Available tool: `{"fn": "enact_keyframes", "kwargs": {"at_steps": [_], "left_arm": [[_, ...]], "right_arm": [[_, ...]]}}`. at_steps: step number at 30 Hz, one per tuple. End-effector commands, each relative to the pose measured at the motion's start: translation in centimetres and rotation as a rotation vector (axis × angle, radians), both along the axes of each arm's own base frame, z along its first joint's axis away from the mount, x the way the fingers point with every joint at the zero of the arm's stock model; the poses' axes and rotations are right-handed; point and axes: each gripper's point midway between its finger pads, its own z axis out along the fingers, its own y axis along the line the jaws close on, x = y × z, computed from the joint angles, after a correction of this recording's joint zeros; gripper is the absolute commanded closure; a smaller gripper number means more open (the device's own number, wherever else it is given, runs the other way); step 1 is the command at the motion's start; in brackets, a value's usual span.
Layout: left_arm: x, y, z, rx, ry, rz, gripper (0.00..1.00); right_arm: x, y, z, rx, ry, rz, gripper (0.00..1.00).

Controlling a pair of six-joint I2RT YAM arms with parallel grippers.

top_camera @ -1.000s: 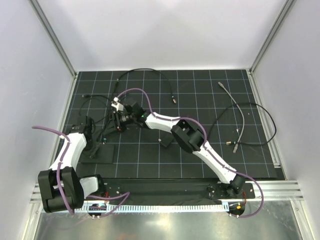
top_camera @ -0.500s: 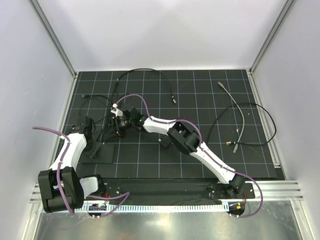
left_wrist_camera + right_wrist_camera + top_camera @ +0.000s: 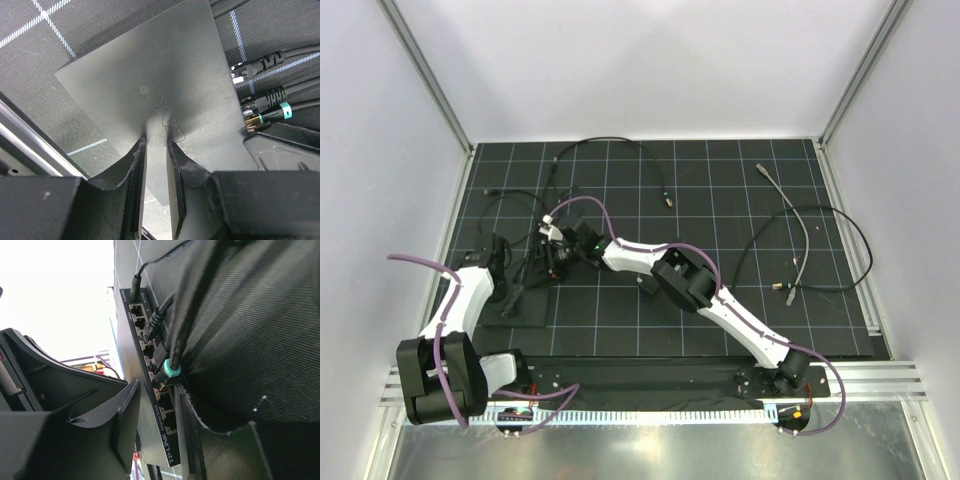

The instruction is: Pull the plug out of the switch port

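1. The plug point(image 3: 169, 371), the one with the teal collar, sits in a switch port point(image 3: 159, 382) on the narrow labelled edge of the switch point(image 3: 150, 90). That edge lies in the gap between the fingers of the right tool point(image 3: 553, 258).
2. The right tool is released. Its fingers stand apart, the plug close against the padded one and the other beyond the switch's edge, and nothing is clamped yet.
3. The plug's long axis runs straight out of the port face. We judge the pull must follow that line, away from the switch.
4. The left tool point(image 3: 156, 150) has its fingers a narrow gap apart, tips down on the switch's flat top, grasping nothing we can see. The plug lies off to its right. We judge it is placed to pin the switch to the worktop point(image 3: 740, 200).
5. The right tool is much the nearer. A black plug point(image 3: 152, 322) sits in a port just beside, so the grip must take the teal one alone.
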Motion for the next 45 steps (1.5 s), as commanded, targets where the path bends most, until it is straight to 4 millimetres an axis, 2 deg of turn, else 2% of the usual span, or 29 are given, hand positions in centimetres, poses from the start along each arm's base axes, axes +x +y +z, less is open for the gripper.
{"fn": "enact_keyframes", "kwargs": {"at_steps": [1, 2, 6, 15, 18, 20, 21, 25, 27, 30, 31, 35, 39, 41, 42, 45], "left_arm": [[0.4, 0.1, -0.1, -0.005, -0.018, 0.013, 0.74], [0.5, 0.1, 0.0, -0.003, -0.021, 0.012, 0.74], [0.5, 0.3, 0.2, 0.007, -0.023, 0.009, 0.74], [0.5, 0.3, 0.1, 0.006, -0.019, 0.011, 0.74], [0.4, 0.3, 0.0, 0.006, -0.012, 0.006, 0.74], [0.4, 0.3, 0.0, 0.005, -0.008, 0.011, 0.74], [0.3, 0.2, -0.3, 0.003, 0.001, 0.009, 0.76], [-0.2, -0.1, -1.0, -0.016, 0.053, 0.012, 0.93], [-0.5, -0.1, -1.3, -0.019, 0.076, 0.011, 0.94], [-1.1, 0.0, -1.9, -0.017, 0.124, 0.013, 0.98], [-1.1, 0.1, -2.0, -0.015, 0.129, 0.017, 1.0], [-1.4, 0.2, -2.3, -0.005, 0.156, 0.018, 1.0], [-1.6, 0.4, -2.5, 0.004, 0.166, 0.02, 1.0], [-1.7, 0.4, -2.6, 0.007, 0.17, 0.023, 1.0], [-1.7, 0.4, -2.7, 0.006, 0.178, 0.025, 1.0], [-1.8, 0.4, -2.9, 0.001, 0.189, 0.021, 1.0]], "right_arm": [[0.5, 0.0, -1.8, -0.038, 0.048, -0.068, 0.59], [0.5, 0.4, -1.4, -0.016, 0.068, -0.078, 0.59], [0.9, 0.7, -1.6, -0.007, 0.096, -0.103, 0.6], [1.1, 0.3, -3.5, -0.062, 0.122, -0.125, 0.68], [1.3, 0.2, -3.8, -0.062, 0.133, -0.138, 0.78], [1.5, 0.0, -4.4, -0.075, 0.14, -0.151, 0.92], [1.7, 0.1, -4.4, -0.077, 0.136, -0.16, 0.99], [3.0, -0.4, -5.9, -0.105, 0.061, -0.228, 0.99], [4.6, -1.1, -6.4, -0.123, -0.039, -0.31, 0.99], [5.6, -2.2, -7.0, -0.144, -0.122, -0.374, 0.99], [6.5, -2.0, -5.8, -0.114, -0.161, -0.409, 0.99], [6.9, -1.7, -4.9, -0.093, -0.128, -0.412, 0.99], [7.1, -1.2, -1.6, 0.079, 0.171, -0.45, 0.99], [7.8, -1.6, -0.8, 0.099, 0.205, -0.473, 0.99], [8.1, -1.8, -0.7, 0.092, 0.206, -0.483, 0.99], [9.1, -2.5, -2.3, -0.018, 0.186, -0.532, 0.99]]}}
